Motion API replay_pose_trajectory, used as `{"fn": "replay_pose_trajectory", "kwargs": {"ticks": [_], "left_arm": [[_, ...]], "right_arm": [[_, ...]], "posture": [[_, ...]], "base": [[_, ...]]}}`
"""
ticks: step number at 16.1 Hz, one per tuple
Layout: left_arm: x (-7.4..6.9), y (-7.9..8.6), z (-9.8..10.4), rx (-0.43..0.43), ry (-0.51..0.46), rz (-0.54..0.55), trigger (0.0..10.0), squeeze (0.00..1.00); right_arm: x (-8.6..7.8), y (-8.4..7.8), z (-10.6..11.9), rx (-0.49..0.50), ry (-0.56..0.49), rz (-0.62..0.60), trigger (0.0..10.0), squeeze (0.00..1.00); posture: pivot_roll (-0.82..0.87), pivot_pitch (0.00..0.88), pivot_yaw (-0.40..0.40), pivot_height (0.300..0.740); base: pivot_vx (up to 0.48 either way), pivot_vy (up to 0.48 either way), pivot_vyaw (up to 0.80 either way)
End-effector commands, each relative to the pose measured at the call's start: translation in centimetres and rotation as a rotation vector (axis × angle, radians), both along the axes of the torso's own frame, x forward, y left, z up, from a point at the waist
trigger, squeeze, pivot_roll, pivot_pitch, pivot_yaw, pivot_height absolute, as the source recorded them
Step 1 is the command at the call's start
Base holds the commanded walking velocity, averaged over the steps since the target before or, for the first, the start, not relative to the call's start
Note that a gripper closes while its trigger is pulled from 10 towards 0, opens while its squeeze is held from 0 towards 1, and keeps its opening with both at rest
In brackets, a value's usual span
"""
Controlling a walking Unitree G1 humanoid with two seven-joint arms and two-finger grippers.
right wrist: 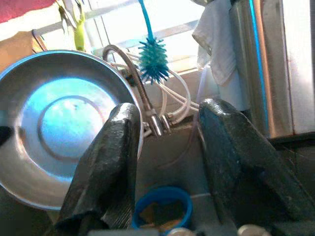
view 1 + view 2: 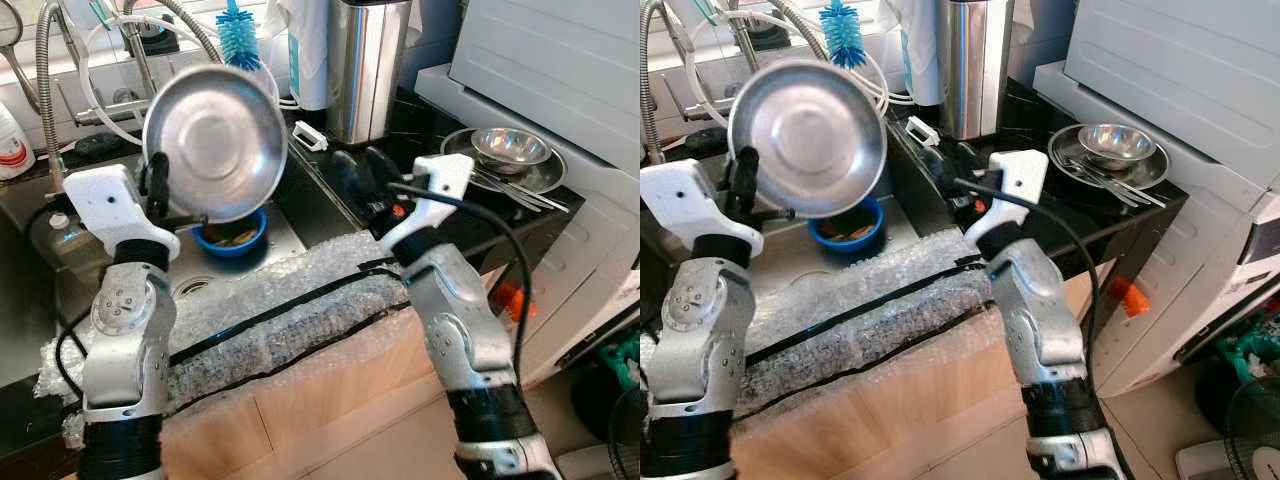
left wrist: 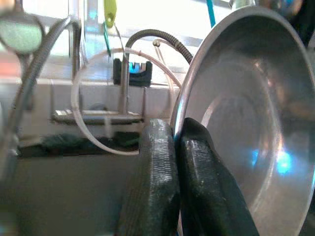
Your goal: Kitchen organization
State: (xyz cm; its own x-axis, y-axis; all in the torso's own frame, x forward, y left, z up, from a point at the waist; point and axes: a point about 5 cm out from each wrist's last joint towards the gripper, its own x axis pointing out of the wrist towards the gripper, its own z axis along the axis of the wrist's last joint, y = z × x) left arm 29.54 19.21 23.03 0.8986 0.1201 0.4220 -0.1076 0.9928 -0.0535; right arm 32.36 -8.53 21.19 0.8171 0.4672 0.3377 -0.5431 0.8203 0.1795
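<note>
Two steel plates – one held up over the sink, one on the desk with one small steel bowl on it – plus one blue bowl, one blue bottle brush and one tall steel canister.

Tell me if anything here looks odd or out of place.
Bubble wrap is taped along the counter's front edge. The left gripper holds a steel plate on edge above the sink, over a blue bowl holding food scraps.

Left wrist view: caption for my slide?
Left tool pinches the steel plate by its rim, above the sink.
</note>
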Motion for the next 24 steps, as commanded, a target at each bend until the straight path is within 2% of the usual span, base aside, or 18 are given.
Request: {"fn": "replay_pose_trajectory", "kwargs": {"ticks": [1, 2, 3, 5, 7, 8, 10, 11, 12, 17, 20, 21, 24], "left_arm": [[-0.2, 0.0, 0.0, 0.084, -0.013, 0.013, 10.0, 0.0], [-0.2, 0.4, -0.7, 0.121, 0.016, 0.028, 10.0, 0.0], [-0.2, 1.1, -1.5, 0.21, 0.051, 0.056, 10.0, 0.0], [-0.3, 2.3, -1.9, 0.246, 0.067, 0.079, 10.0, 0.0], [-0.7, 3.9, -2.2, 0.283, 0.085, 0.125, 10.0, 0.0], [-0.8, 4.3, -2.4, 0.282, 0.091, 0.136, 10.0, 0.0], [-0.6, 5.1, -2.7, 0.352, 0.108, 0.153, 10.0, 0.0], [-0.5, 5.4, -2.7, 0.357, 0.116, 0.159, 10.0, 0.0], [0.0, 5.9, -3.2, 0.364, 0.167, 0.165, 10.0, 0.0], [0.8, 5.7, -5.0, 0.377, 0.279, 0.163, 10.0, 0.0], [1.3, 6.1, -6.8, 0.363, 0.392, 0.151, 10.0, 0.0], [1.2, 6.1, -7.2, 0.315, 0.417, 0.147, 10.0, 0.0], [1.2, 5.9, -8.4, 0.296, 0.49, 0.114, 10.0, 0.0]], "right_arm": [[-0.4, -0.1, 0.5, -0.008, -0.027, -0.025, 10.0, 0.0], [-0.6, -0.6, 0.5, -0.02, -0.039, -0.062, 10.0, 0.0], [-0.8, -1.1, 0.2, -0.028, -0.036, -0.099, 10.0, 0.0], [-1.2, -2.3, -0.4, -0.039, -0.024, -0.158, 10.0, 0.0], [-2.6, -4.5, -1.6, -0.082, 0.009, -0.249, 10.0, 0.0], [-2.9, -4.9, -2.0, -0.092, 0.022, -0.263, 10.0, 0.0], [-4.1, -6.2, -3.5, -0.146, 0.076, -0.304, 10.0, 0.0], [-4.3, -6.4, -3.7, -0.156, 0.084, -0.31, 10.0, 0.0], [-4.5, -6.6, -4.0, -0.163, 0.102, -0.333, 10.0, 0.0], [-4.9, -6.0, -4.2, -0.144, 0.123, -0.333, 10.0, 0.0], [-4.9, -5.6, -4.3, -0.14, 0.135, -0.33, 10.0, 0.0], [-4.9, -5.6, -4.2, -0.139, 0.136, -0.33, 10.0, 0.0], [-4.9, -5.5, -4.2, -0.132, 0.144, -0.338, 10.0, 0.0]], "posture": [[-0.02, 0.01, 0.009, 0.74], [-0.03, 0.012, 0.01, 0.74], [-0.04, 0.019, 0.015, 0.74], [-0.03, 0.021, 0.013, 0.74], [-0.04, 0.027, 0.014, 0.74], [-0.05, 0.028, 0.013, 0.74], [-0.05, 0.027, 0.015, 0.74], [-0.06, 0.025, 0.017, 0.74], [-0.06, 0.024, 0.021, 0.74], [-0.06, 0.006, 0.022, 0.74], [-0.06, 0.003, 0.023, 0.74], [-0.06, 0.006, 0.023, 0.74], [-0.06, 0.02, 0.025, 0.74]], "base": [[0.0, 0.0, 0.0], [0.0, 0.0, 0.0], [0.0, 0.0, 0.0], [0.0, 0.0, 0.0], [0.0, 0.0, 0.0], [0.0, 0.0, 0.0], [0.0, 0.0, 0.0], [0.0, 0.0, 0.0], [0.0, 0.0, 0.0], [0.0, 0.0, 0.0], [0.0, 0.0, 0.0], [0.0, 0.0, 0.0], [0.0, 0.0, 0.0]]}}
